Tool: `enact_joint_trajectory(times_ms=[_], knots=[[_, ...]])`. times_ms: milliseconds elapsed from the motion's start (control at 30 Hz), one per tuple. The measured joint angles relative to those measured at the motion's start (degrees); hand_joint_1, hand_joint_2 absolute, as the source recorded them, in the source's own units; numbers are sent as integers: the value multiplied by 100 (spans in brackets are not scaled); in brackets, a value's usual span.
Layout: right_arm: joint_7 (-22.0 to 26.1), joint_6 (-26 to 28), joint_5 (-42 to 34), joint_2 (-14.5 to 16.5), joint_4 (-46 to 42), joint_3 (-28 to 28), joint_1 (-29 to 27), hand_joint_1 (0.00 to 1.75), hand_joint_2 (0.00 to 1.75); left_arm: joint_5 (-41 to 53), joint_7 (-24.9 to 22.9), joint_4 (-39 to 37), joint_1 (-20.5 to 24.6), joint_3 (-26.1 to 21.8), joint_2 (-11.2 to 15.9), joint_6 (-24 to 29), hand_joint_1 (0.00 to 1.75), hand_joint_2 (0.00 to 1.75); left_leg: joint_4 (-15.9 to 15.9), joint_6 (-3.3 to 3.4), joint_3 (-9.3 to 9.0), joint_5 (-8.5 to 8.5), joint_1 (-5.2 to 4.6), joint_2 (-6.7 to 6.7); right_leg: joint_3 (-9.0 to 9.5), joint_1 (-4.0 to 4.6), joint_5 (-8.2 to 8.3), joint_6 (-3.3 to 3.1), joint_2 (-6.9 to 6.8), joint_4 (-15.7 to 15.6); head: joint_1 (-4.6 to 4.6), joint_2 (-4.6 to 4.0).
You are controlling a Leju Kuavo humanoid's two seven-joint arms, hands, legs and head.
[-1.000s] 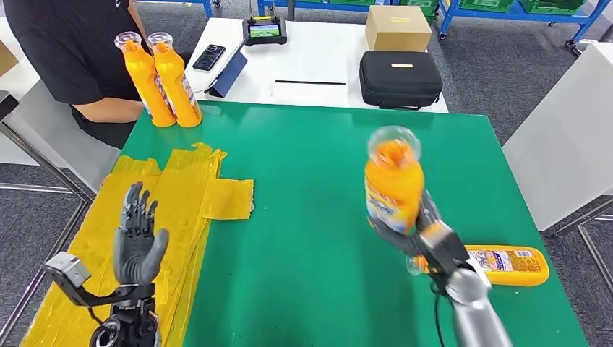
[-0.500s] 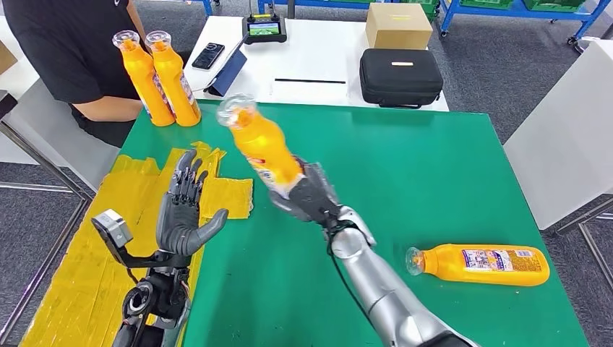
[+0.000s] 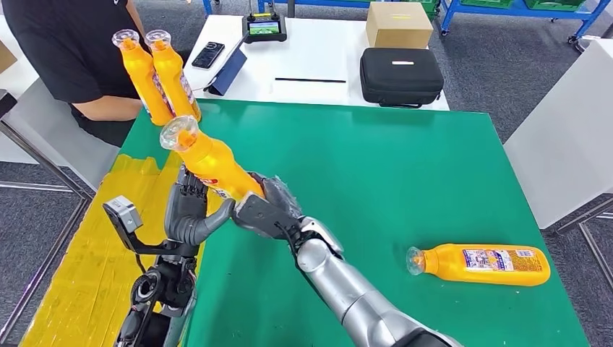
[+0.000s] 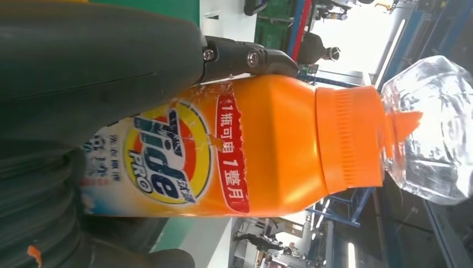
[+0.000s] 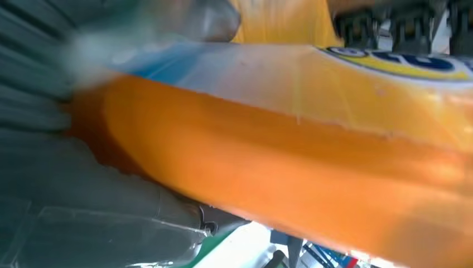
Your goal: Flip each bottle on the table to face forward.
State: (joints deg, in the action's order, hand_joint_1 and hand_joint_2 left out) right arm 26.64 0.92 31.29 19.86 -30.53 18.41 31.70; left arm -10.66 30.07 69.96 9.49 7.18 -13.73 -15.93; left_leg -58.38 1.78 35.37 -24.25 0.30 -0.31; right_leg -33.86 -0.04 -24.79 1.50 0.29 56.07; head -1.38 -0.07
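held bottle (image 3: 209, 160) base hidden by right hand (image 3: 267, 211); grip blurred.

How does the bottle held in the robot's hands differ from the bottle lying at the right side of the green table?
The held bottle is off the table, tilted, cap up and away from the robot; the lying bottle rests flat on the green table, cap pointing left. The right hand grips the held bottle and the left hand touches it; nothing touches the lying bottle. Both are orange with clear caps.
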Motion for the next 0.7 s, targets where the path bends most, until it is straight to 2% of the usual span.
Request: enact_joint_trajectory(times_ms=[300,700], knots=[[-79,105,-76,49,44,352,-11,175,175,-25,-96,-158,107,5,-4,-7,0,175,0,-1,2,1,-1,-1,-2,-1,0,0,0,0,1,0],[-86,109,-81,49,45,408,-11,175,175,-27,-96,-259,160,3,-4,-7,0,175,0,-1,3,1,0,-1,-2,-1,0,0,0,0,1,0]])
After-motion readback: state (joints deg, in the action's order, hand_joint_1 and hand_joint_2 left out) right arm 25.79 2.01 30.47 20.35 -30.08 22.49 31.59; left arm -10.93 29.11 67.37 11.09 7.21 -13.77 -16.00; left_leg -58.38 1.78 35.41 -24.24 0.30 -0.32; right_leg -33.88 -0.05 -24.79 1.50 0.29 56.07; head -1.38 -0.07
